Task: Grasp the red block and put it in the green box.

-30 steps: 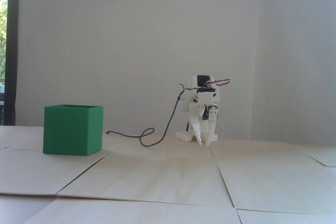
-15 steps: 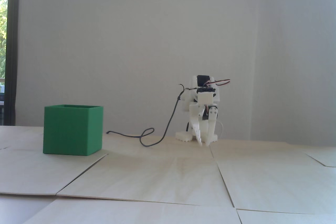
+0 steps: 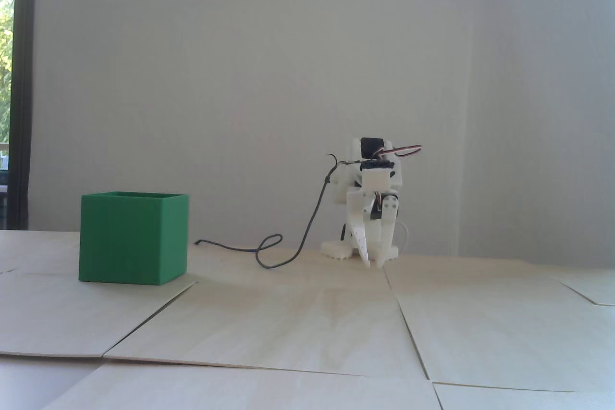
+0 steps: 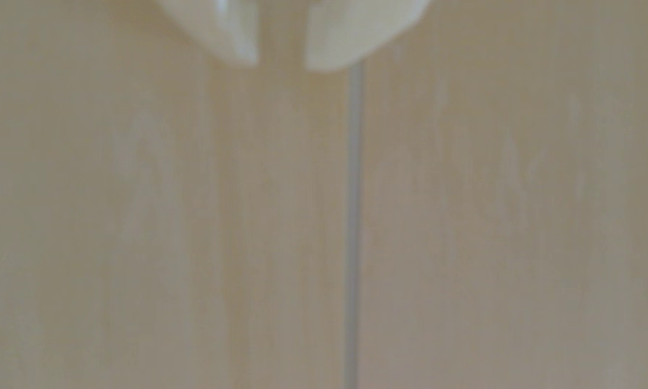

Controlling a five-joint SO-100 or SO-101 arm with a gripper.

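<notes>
White arm folded low at the far side of the table, gripper pointing down, tips at or just above the wood; contact can't be told from the fixed view; fingers slightly parted, small gap between the tips, nothing between them; wrist view agrees: two blurred white fingertips at the top edge with a narrow strip of bare board showing between, gripper holding nothing; a thin grey seam between boards runs down the wrist view, starting just under the right-hand tip.

Green box sits well apart from the gripper, off to its left in the fixed view and somewhat nearer the camera; upright, open top, resting on the boards; not in the wrist view.

Red block: not visible in either view; no sign of it near the tips or beside the box; inside of the box is hidden from this low angle.

Dark cable drops from the arm to the left of the gripper, loops on the table, trails toward the box, end stops short of it.
</notes>
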